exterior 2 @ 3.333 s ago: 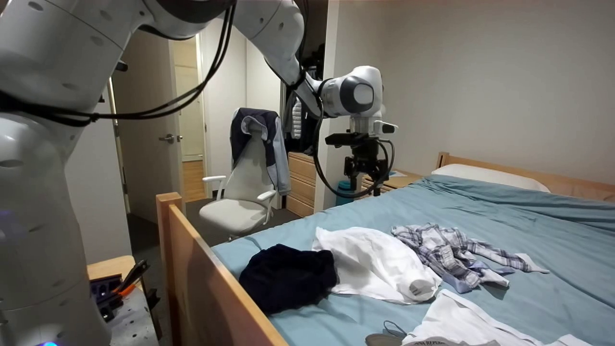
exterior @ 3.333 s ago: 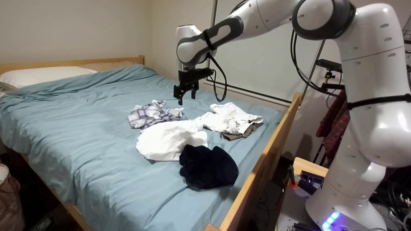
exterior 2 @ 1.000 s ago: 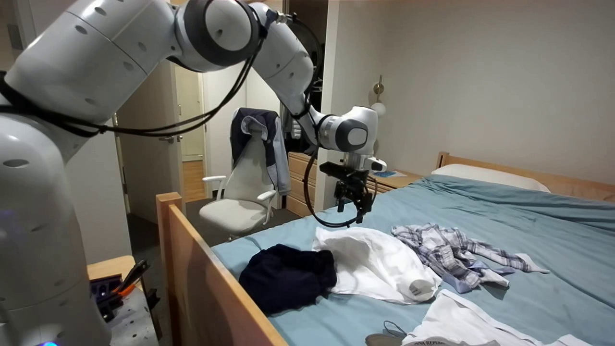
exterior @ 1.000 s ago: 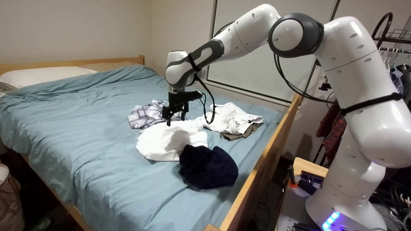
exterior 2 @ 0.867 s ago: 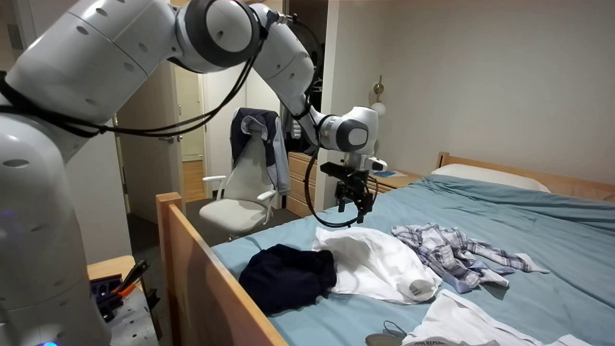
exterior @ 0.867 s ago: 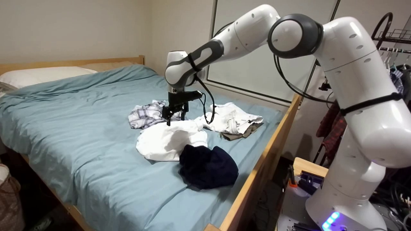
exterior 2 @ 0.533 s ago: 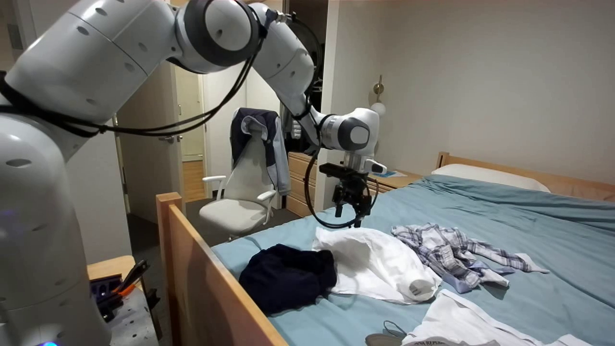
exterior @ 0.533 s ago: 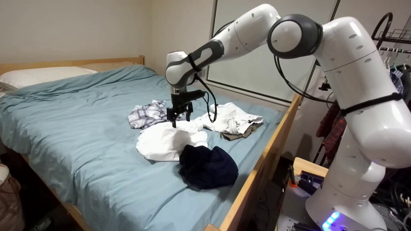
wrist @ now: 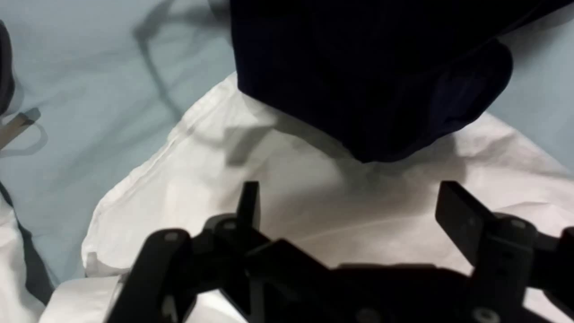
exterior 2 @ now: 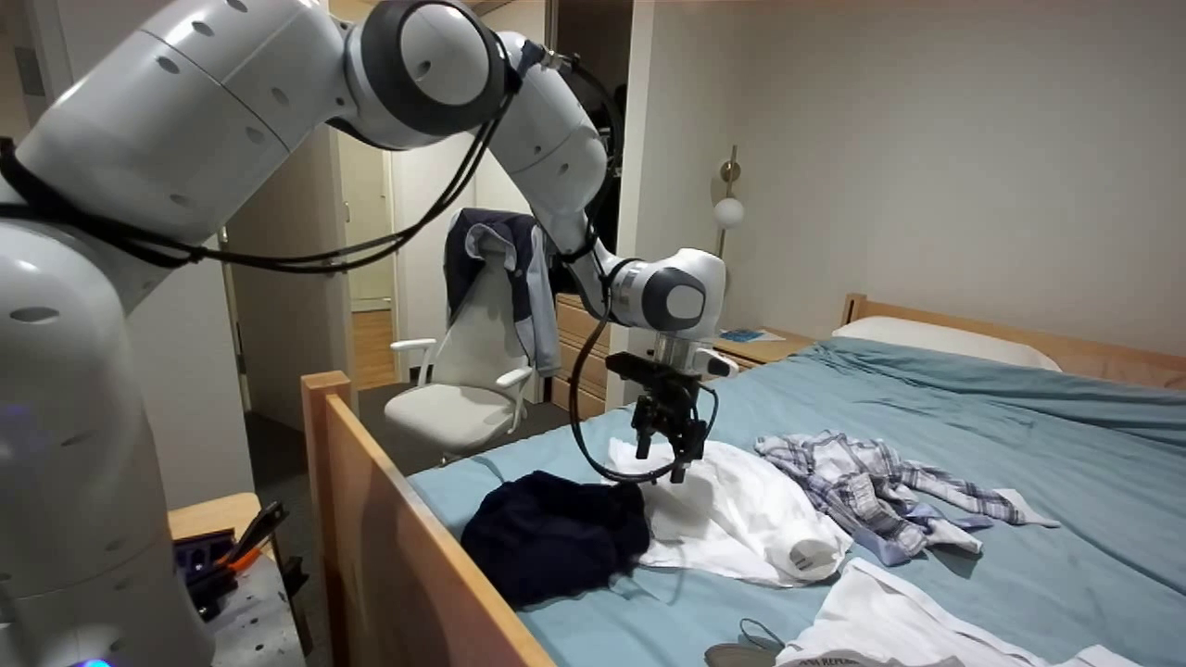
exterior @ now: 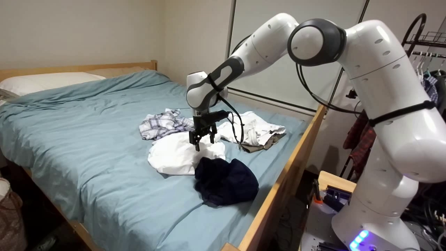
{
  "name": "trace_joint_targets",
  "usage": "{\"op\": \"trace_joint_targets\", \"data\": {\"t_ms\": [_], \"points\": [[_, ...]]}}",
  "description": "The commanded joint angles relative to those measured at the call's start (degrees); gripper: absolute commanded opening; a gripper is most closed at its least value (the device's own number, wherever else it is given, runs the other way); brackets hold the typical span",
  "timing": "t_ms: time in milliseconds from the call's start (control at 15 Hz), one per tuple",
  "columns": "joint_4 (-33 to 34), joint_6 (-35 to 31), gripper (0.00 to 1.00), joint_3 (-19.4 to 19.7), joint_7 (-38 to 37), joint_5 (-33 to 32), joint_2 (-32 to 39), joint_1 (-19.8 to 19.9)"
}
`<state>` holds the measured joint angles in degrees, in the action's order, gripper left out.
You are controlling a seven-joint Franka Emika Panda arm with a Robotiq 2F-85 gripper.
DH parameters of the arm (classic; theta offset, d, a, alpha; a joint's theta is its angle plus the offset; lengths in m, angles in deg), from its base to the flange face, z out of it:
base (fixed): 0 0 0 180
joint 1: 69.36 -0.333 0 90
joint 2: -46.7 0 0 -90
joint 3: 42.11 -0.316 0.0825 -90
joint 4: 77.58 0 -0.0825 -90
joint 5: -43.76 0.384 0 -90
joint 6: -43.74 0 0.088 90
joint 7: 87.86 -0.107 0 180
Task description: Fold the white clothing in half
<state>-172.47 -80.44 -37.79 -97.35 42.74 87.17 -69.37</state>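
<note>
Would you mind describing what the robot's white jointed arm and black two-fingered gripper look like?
The glossy white, rounded arm has dark grey rings around its joints and small round spots. Black cables run outside it, held by black straps; glowing blue lights sit on its base. The black two-fingered gripper has blocky fingers with flat inner faces and round screw heads.

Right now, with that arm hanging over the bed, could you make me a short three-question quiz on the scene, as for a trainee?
1. True or false: the fingers stand apart.
2. What colour is the garment partly covering the white clothing below them? A, yellow; B, bright red; C, dark navy.
3. What does the jacket hang on?

Key: 1, true; 2, C; 3, a chair.
</note>
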Motion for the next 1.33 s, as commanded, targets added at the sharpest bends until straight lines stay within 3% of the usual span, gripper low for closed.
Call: {"op": "trace_joint_targets", "data": {"t_ms": [0,267,600,733,800,1267], "points": [[-0.3,-3.3,1.0,0.6,3.9,1.5,-0.6,4.7],[3.6,-3.8,1.0,2.0,7.4,3.7,1.6,11.9],[15.4,-2.6,1.0,-0.1,18.7,4.7,7.3,18.5],[19.1,-1.1,1.0,-1.2,21.2,4.5,9.3,19.0],[14.3,-2.7,1.0,0.7,18.0,3.4,6.3,18.0],[16.3,-4.0,1.0,-1.2,18.4,5.4,10.1,18.2]]}}
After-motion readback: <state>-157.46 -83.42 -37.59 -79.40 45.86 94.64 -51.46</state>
